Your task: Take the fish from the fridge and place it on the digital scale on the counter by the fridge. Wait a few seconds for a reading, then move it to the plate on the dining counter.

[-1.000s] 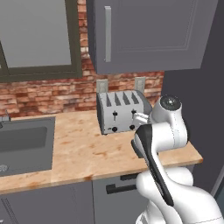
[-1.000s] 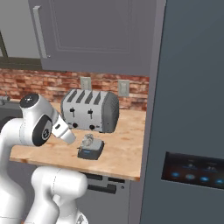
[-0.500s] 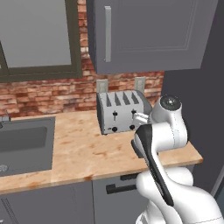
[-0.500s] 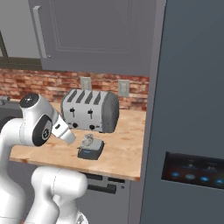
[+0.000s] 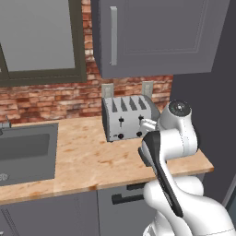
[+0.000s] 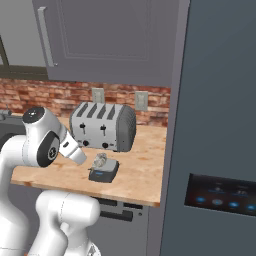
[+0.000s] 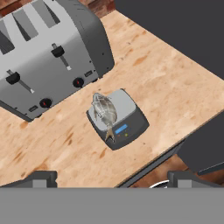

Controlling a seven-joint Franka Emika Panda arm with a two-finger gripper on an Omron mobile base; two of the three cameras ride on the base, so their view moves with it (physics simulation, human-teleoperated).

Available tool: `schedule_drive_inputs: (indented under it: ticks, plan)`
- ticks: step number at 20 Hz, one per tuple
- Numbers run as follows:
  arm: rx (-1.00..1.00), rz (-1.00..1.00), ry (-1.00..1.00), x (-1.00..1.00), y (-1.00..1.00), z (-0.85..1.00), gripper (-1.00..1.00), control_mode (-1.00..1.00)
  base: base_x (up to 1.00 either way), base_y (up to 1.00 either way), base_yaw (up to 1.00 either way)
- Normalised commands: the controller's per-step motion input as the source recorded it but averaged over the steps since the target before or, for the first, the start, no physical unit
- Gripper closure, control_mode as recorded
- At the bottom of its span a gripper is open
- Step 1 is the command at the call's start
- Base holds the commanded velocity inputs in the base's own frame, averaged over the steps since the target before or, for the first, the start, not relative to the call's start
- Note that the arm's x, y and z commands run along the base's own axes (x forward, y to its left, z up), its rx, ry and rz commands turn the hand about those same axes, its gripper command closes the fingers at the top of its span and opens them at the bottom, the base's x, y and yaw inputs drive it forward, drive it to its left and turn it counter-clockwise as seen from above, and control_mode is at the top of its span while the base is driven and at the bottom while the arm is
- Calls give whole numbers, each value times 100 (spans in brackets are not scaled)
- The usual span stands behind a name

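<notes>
The small silver-grey fish [image 7: 104, 110] lies on the dark digital scale [image 7: 129, 123], its tail reaching toward the blue display. The scale sits on the wooden worktop in front of the toaster, near the counter's front edge. From the right base view, the fish [image 6: 101, 160] rests on the scale [image 6: 105, 174] just left of the closed slate-grey fridge [image 6: 220, 100]. My gripper [image 7: 112, 179] hovers above and back from the scale, open, its fingertips [image 7: 38, 178] far apart with nothing between them. The plate and the dining counter are out of view.
A silver four-slot toaster [image 6: 102, 126] stands against the brick wall behind the scale. A sink [image 5: 25, 150] is set into the worktop [image 5: 92, 161] at far left. Grey wall cabinets [image 5: 152, 37] hang overhead. My own arm [image 5: 173, 133] hides the fish and most of the scale in the left base view.
</notes>
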Motion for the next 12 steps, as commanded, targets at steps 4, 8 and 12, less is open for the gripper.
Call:
schedule_drive_inputs:
  ticks: [4,8,12]
  plan:
    - [0,0,1,0,0,-1,-100,-100,0,0,0]
    - [-6,0,0,11,-2,-22,-100,-100,0,0,0]
    - [-4,0,0,29,-11,-26,-100,-100,0,0,0]
